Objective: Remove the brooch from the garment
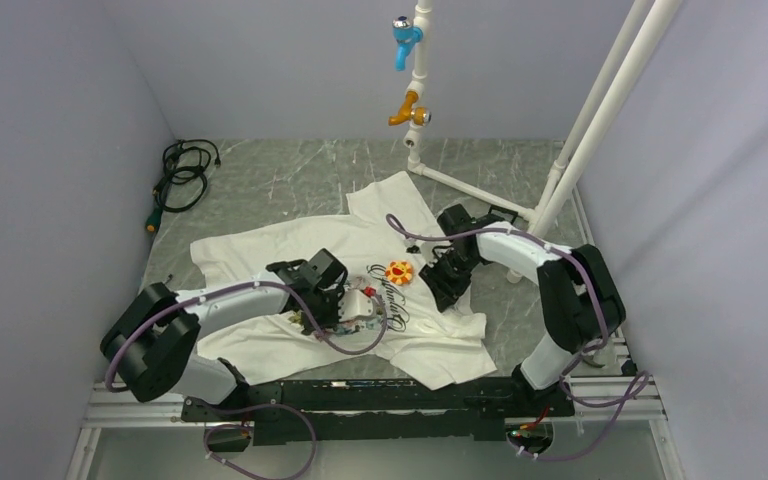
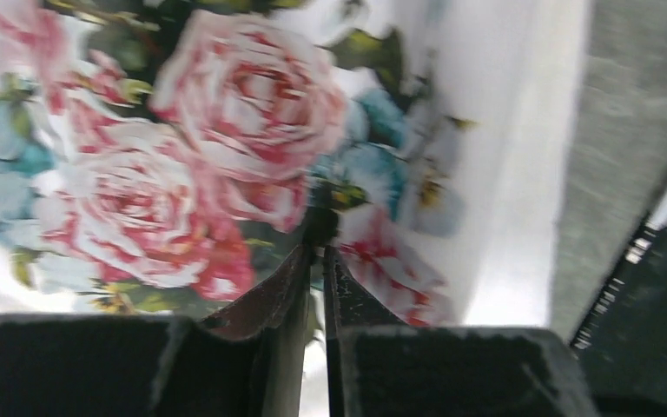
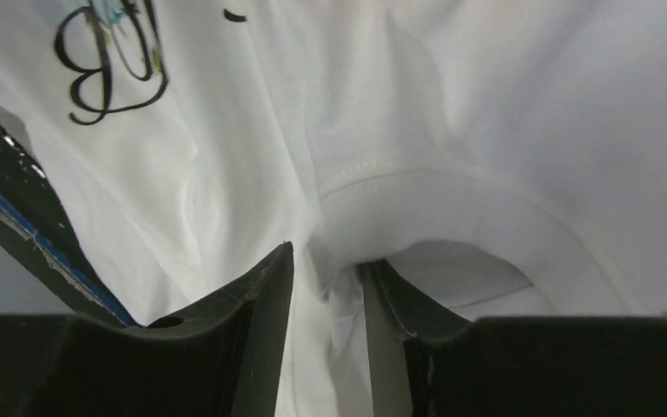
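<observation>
At the collar edge (image 3: 452, 184), right fingers (image 3: 260, 304) straddle the white rose-print T-shirt (image 3: 486, 87); left fingers (image 2: 274, 300) pinch its roses; the orange flower brooch (image 1: 399, 271) sits clear between.

Left arm (image 1: 222, 300): white shells, bulky black joints.
Right arm (image 1: 520, 248): same white shells and black joints.
Cables (image 1: 260, 286): purple, looping along both arms.
Base rail (image 1: 380, 400): black, on a silver frame (image 1: 120, 412).
Left gripper (image 2: 322, 248): black, blade-thin fingers (image 2: 269, 304).
Right gripper (image 3: 327, 258): black, wedge-shaped fingers with bevelled tips.
</observation>
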{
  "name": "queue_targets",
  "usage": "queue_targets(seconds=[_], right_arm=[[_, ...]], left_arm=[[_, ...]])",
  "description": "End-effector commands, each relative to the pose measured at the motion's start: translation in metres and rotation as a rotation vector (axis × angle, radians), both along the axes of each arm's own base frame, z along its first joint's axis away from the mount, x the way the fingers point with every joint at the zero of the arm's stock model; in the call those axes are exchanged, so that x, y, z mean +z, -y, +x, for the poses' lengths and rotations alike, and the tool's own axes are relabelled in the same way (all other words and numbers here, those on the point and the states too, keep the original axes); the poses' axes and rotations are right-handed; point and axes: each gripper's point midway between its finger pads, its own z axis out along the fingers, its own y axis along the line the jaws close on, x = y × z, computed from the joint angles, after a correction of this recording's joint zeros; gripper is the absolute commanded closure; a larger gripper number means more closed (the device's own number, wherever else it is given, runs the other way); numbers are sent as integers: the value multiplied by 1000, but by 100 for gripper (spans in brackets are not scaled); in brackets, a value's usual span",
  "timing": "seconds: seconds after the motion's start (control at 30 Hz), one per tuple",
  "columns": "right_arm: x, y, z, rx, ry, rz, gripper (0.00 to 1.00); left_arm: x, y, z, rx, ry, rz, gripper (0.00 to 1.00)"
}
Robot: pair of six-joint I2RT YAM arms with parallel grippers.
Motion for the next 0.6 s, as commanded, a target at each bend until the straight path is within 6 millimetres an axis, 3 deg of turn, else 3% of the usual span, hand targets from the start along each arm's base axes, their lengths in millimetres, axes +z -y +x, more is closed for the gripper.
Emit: queue_targets(seconds=[0.0,0.13,0.27,0.4,0.57], right_arm=[[35,-5,9,29,129,63,61],[68,-20,41,18,317,138,54],[87,-40,65,20,461,195,48],[86,-61,84,41,567,189,46],[75,-81,94,102,627,166,46]], left_arm=[[10,-2,-39,-39,-116,-60,82],[47,9,-18,90,-83,-214,75],[96,5,21,315,-85,-446,57],[127,-4,35,434,-86,-628,37],[142,-27,45,593,79,-684,12]])
